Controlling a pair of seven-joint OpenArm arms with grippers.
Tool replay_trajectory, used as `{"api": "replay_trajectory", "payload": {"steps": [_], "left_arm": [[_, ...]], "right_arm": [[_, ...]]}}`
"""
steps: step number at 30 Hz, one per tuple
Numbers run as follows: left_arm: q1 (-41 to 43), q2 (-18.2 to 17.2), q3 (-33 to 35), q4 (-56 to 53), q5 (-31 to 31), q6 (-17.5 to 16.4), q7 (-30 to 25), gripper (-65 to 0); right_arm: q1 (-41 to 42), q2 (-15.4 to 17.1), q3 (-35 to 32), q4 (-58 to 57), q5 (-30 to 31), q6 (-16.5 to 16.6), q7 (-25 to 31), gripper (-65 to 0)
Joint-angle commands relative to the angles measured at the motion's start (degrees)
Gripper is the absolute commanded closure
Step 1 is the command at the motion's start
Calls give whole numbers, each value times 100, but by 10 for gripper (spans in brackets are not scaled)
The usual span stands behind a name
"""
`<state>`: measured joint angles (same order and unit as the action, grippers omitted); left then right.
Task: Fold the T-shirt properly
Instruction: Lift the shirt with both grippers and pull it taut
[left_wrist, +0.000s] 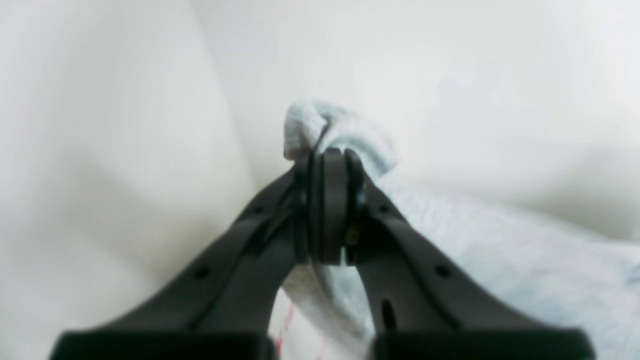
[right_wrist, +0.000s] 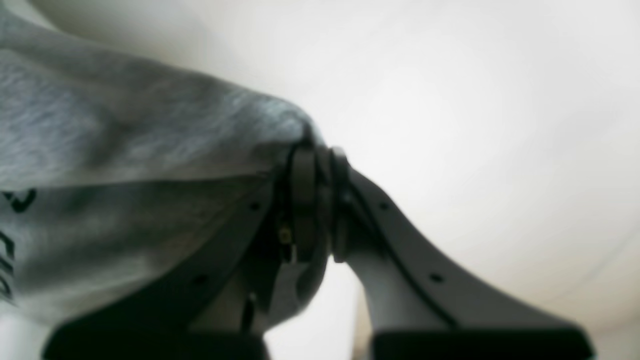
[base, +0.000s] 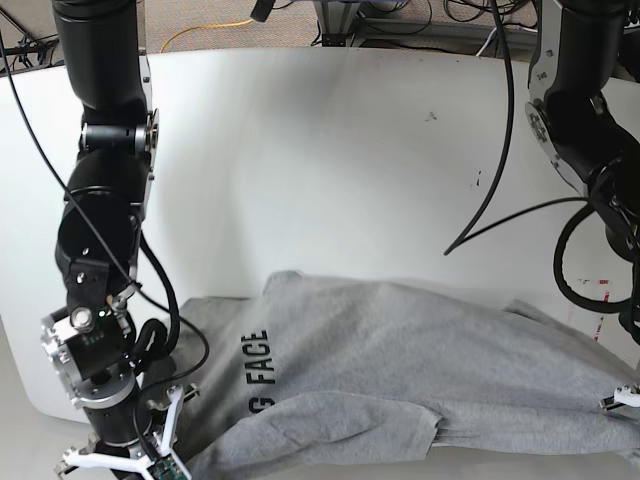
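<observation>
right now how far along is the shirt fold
Early. Done: both grippers are clamped on the T-shirt, the left gripper on a bunched bit of edge and the right gripper on a fold of grey cloth. In hand: the shirt is held at both ends, high over the table. Left: it is rumpled with one layer lapped over, not a neat folded stack, so the folds proper are yet to be made.

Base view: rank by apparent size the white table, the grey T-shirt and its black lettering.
1. Curved white table
2. Heather-grey cotton T-shirt
3. Black block lettering, partly hidden in a fold
</observation>
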<state>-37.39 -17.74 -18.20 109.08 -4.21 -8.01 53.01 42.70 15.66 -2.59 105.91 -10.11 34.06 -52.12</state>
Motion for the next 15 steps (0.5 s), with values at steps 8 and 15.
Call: {"api": "replay_trajectory", "payload": {"steps": [8, 15], "left_arm": [[-1672, -560, 66, -547, -67, 5, -189, 0], [-1699, -701, 75, -503, -76, -557, -189, 0]], "right_arm": [[1572, 320, 61, -81, -57, 334, -313, 0], [1299, 575, 105, 244, -40, 396, -665, 0]]}}
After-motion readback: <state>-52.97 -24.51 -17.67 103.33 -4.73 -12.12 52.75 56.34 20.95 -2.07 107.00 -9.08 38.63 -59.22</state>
